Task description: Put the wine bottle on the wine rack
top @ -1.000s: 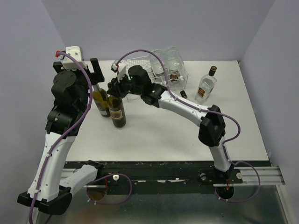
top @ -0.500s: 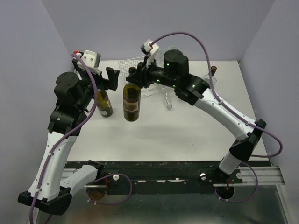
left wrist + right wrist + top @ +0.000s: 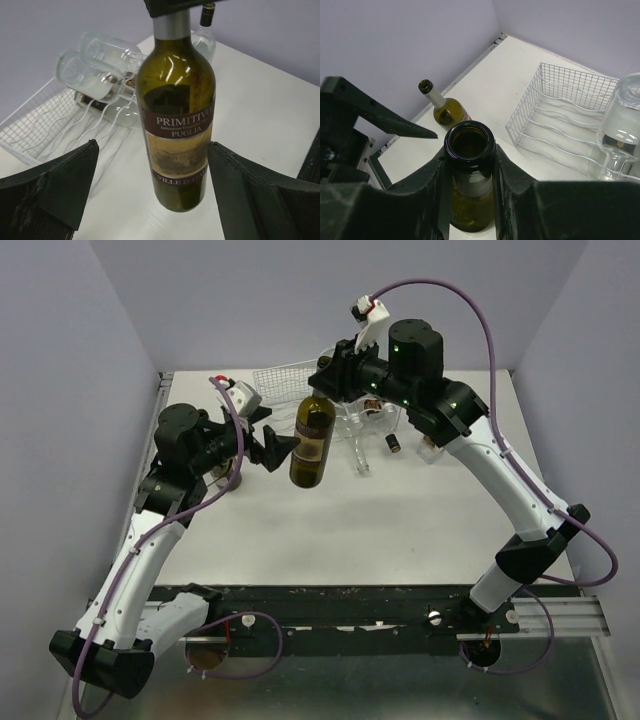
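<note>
On the white table (image 3: 400, 530) the wine rack (image 3: 40, 125) is seen at the far side, with clear bottles (image 3: 95, 75) laid at one end. The wine bottle (image 3: 313, 440) is held upright, apart from the rack, its neck pinched by the right gripper (image 3: 470, 175). A second green bottle (image 3: 442, 107) is stood near the wall. The left gripper (image 3: 272, 435) is spread wide, and the held bottle is not touched by it.

A white table (image 3: 300, 540) fills the middle of the scene. Plain pale violet walls close it on three sides: the far wall (image 3: 330, 300), the left wall (image 3: 60, 440) and the right wall (image 3: 590, 390). A black rail (image 3: 340, 600) runs along the near edge, with a grey metal surface (image 3: 360, 680) nearer still. The light is soft and even.
</note>
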You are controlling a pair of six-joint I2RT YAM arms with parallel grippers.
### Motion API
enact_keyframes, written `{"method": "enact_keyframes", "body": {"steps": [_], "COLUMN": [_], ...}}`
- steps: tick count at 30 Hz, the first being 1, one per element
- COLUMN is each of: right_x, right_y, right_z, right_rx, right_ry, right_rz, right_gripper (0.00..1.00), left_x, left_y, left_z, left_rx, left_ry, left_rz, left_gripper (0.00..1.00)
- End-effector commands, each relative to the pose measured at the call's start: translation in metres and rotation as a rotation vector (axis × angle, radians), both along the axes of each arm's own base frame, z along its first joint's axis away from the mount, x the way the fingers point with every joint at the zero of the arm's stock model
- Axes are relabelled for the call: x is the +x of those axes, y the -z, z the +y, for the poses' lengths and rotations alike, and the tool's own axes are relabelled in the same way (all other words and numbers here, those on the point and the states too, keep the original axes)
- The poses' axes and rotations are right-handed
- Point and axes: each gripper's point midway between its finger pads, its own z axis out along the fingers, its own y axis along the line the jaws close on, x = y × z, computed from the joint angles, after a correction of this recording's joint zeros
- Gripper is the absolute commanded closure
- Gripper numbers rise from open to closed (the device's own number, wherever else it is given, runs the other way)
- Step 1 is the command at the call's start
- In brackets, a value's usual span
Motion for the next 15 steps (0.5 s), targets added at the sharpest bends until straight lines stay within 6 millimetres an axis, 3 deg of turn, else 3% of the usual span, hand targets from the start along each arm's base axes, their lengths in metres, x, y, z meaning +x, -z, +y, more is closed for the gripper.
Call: {"method": "enact_keyframes", "body": {"steps": [1,15], "right_x": [-0.005,-0.013], "right_y": [-0.059,-0.094], "right_z": [-0.011,-0.011], "right_rx": [0.153,0.331], "right_ry": [0.026,-0.057], "right_rz": [-0.054,-0.048], "right_gripper": [0.99,1.0], "left_x": [-0.011,0.005], "left_y": [0.015,0.049], "left_z": [-0.027,-0.053], "left_rx": [-0.028,-0.04], "left_ry": [0.202,0.31], "left_rz": [0.042,0.163], "left_gripper": [0.01,0.01]}}
